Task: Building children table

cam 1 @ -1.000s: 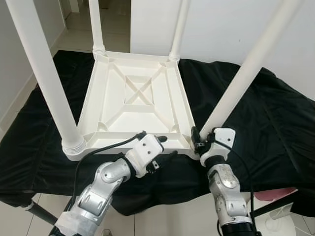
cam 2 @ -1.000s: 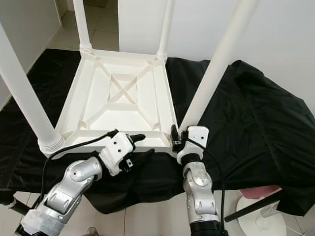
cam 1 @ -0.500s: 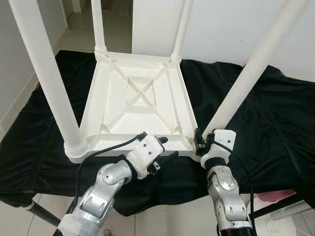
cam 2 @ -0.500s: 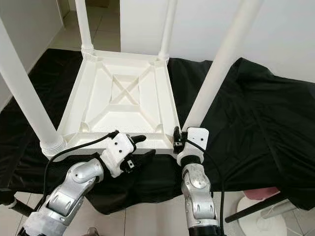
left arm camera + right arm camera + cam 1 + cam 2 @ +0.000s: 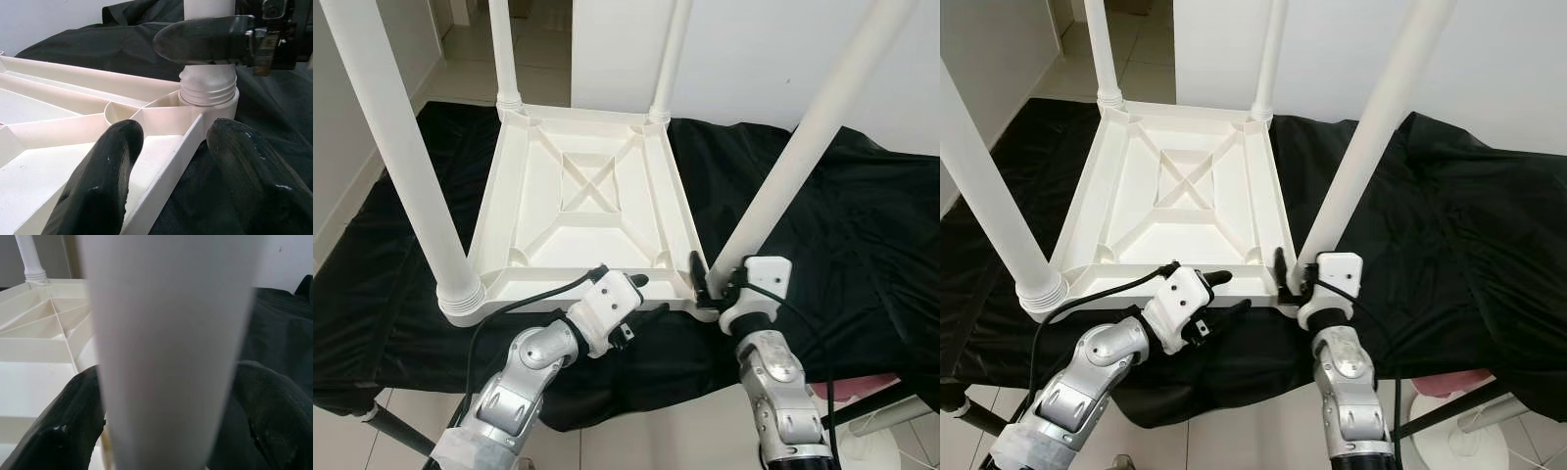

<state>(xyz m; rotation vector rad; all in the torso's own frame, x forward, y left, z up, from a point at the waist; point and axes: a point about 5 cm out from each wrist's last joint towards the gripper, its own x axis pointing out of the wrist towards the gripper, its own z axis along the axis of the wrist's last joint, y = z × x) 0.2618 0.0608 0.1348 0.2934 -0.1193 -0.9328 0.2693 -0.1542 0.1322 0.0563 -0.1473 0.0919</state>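
Tabletop (image 5: 582, 220) lies upside down on the black cloth (image 5: 862, 235) over the surface, ribs up, all four legs in their corner sockets and pointing up.

Your right gripper (image 5: 710, 286) is at the near right corner, wide, its fingers on either side of the base of the near right leg (image 5: 793, 162), just above the threaded collar. In the right wrist view the leg (image 5: 166, 347) sits between the two black fingers (image 5: 73, 426). The leg's long axis runs up, plumb like the others.

Your left gripper (image 5: 641, 296) is wide, straddling the near rim of the tabletop just left of that socket; one finger inside the rim, one outside, holding nothing.

Judgement: last leg is being seated. The right arm is the one on it; the turn goes about the leg's long axis.
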